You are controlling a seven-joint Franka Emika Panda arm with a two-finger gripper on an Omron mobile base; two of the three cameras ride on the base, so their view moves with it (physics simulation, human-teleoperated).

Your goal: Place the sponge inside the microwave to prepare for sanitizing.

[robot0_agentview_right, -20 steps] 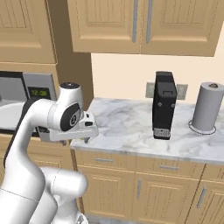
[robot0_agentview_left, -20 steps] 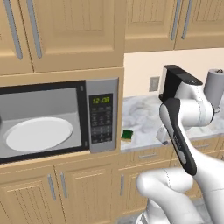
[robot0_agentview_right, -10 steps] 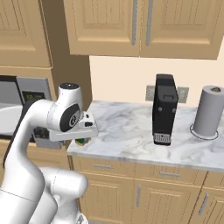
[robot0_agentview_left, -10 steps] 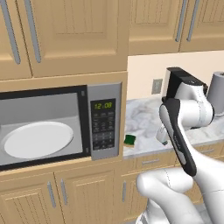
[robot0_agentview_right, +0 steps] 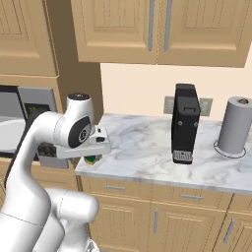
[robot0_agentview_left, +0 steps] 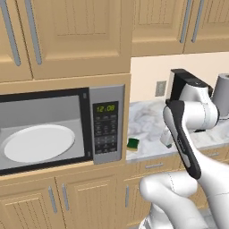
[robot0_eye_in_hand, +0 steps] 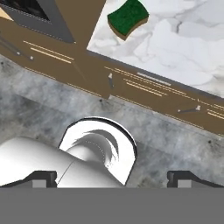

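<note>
The small dark-green rectangular sponge with a yellowish edge (robot0_agentview_left: pixel 133 143) lies flat on the grey-veined white marble worktop (robot0_agentview_left: pixel 147 123), at its left end, near the front edge and just beside the side of the large grey-silver built-in microwave (robot0_agentview_left: pixel 60 127). In the hand view the sponge (robot0_eye_in_hand: pixel 127 17) sits close to the worktop's corner, with bare marble (robot0_eye_in_hand: pixel 175 48) stretching away from it on the side away from the microwave.

The microwave's cavity stands open to view, with the white round plate (robot0_agentview_left: pixel 39 142) lying inside; its dark keypad with green digits (robot0_agentview_left: pixel 105 127) faces forward beside the opening.

The claw (robot0_eye_in_hand: pixel 111 177) has its two dark tips spread wide apart with nothing between them. It hangs out past the worktop's front edge, looking down on the wooden drawer fronts (robot0_eye_in_hand: pixel 144 85) and the grey floor (robot0_eye_in_hand: pixel 43 109), well apart from the sponge.

In the right base view, a tall black box-shaped appliance (robot0_agentview_right: pixel 185 123) stands upright mid-worktop and a grey paper-towel roll (robot0_agentview_right: pixel 236 125) stands further right, both well apart from the sponge, leaving open marble between them and the left end.
</note>
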